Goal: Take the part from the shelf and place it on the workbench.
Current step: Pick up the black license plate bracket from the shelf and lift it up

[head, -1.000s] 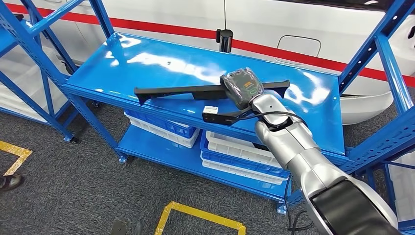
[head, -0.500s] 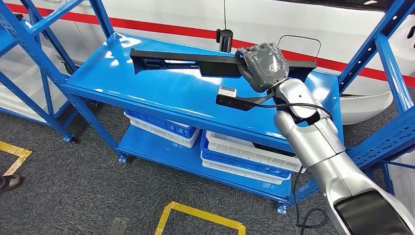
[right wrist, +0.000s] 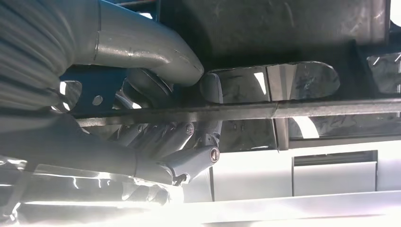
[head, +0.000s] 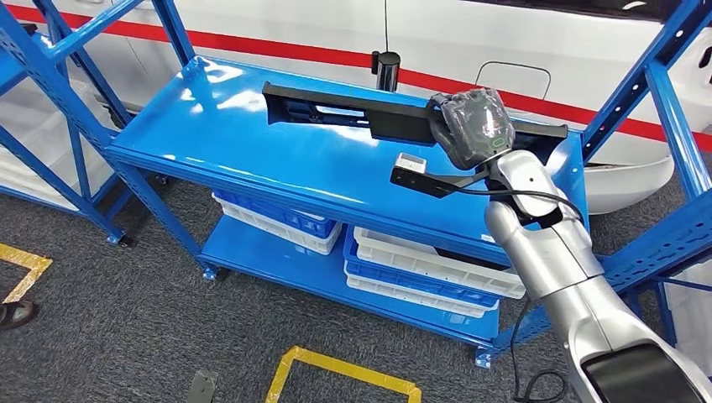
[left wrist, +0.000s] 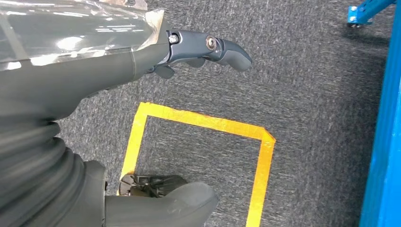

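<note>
A long black plastic part (head: pixel 353 107) hangs above the top board of the blue shelf (head: pixel 252 138), lifted off it and running almost level from left to right. My right hand (head: pixel 472 126) grips it near its right end. In the right wrist view the thumb (right wrist: pixel 156 52) and the dark fingers (right wrist: pixel 184 146) close around the part's edge (right wrist: pixel 283 111). My left hand (left wrist: pixel 142 56) hangs over the grey carpet by a yellow tape square (left wrist: pixel 203 127), its fingers apart and holding nothing.
White and blue crates (head: pixel 420 269) sit on the shelf's lower board. Blue uprights (head: pixel 663 101) rise at the shelf's right side and another blue rack (head: pixel 50 109) stands left. A white vehicle with a red stripe (head: pixel 319 54) is behind. Yellow floor tape (head: pixel 344 374) lies in front.
My right hand has risen and moved right and away with the part. The part, lying on the shelf board a second ago, now hangs clear above it.
</note>
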`<action>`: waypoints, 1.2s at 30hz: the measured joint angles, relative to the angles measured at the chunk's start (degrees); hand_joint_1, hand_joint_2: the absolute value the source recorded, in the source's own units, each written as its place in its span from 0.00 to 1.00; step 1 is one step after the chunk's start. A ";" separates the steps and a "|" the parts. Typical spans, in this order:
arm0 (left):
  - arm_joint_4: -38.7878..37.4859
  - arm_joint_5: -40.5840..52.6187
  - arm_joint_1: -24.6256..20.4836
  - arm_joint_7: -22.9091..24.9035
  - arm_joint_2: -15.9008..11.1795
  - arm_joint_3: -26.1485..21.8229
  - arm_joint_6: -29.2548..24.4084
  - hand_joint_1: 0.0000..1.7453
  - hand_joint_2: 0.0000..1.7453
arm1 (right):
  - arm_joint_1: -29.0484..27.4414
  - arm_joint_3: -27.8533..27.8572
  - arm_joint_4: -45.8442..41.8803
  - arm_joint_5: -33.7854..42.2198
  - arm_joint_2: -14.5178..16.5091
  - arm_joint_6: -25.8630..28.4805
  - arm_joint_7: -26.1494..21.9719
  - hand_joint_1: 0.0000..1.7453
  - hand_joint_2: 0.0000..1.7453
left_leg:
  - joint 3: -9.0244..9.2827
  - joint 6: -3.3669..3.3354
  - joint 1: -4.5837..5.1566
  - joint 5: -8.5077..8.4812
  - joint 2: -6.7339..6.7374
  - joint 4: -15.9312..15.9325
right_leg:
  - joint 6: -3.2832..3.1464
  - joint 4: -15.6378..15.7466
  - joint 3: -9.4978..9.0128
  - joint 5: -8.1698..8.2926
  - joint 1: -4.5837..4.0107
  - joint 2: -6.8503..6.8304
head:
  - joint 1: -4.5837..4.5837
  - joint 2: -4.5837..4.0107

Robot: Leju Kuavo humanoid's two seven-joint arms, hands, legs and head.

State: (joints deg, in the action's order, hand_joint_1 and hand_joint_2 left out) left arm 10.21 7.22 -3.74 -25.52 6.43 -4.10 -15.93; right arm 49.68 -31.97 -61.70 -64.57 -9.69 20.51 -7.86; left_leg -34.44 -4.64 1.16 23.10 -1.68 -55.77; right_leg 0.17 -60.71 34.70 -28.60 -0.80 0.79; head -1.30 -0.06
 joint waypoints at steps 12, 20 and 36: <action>0.01 0.86 -0.23 0.58 -0.08 0.16 1.04 0.00 1.00 | -2.58 1.50 0.23 -1.07 -0.07 0.50 0.08 0.93 1.00 | -1.20 2.39 -0.68 0.80 -0.12 -2.41 | 2.71 2.22 -1.02 2.52 2.39 -0.03 | 0.27 0.00; 0.00 1.26 -0.23 0.82 -0.10 0.26 1.10 0.00 1.00 | -2.91 1.87 0.21 -1.47 0.05 0.41 -0.05 0.93 1.00 | -6.18 4.83 -2.07 10.98 1.00 -18.68 | -0.08 2.33 1.01 4.40 2.59 -0.57 | -0.31 0.00; 0.02 1.43 -0.61 1.41 -0.04 0.21 0.96 0.00 1.00 | -3.72 2.90 -0.29 -2.28 -0.47 -0.33 -0.58 0.93 1.00 | -0.78 1.49 -1.26 0.56 1.65 -1.20 | 2.68 -12.64 5.19 -2.62 2.04 -0.79 | -0.03 0.01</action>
State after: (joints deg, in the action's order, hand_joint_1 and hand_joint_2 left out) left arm 10.23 8.66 -4.35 -24.11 6.39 -3.89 -14.97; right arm 45.96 -29.08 -61.99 -66.85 -10.16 20.18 -8.44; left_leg -35.22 -3.15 -0.10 23.66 -0.03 -56.97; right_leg 2.85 -73.35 39.89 -31.23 1.24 0.00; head -1.33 -0.05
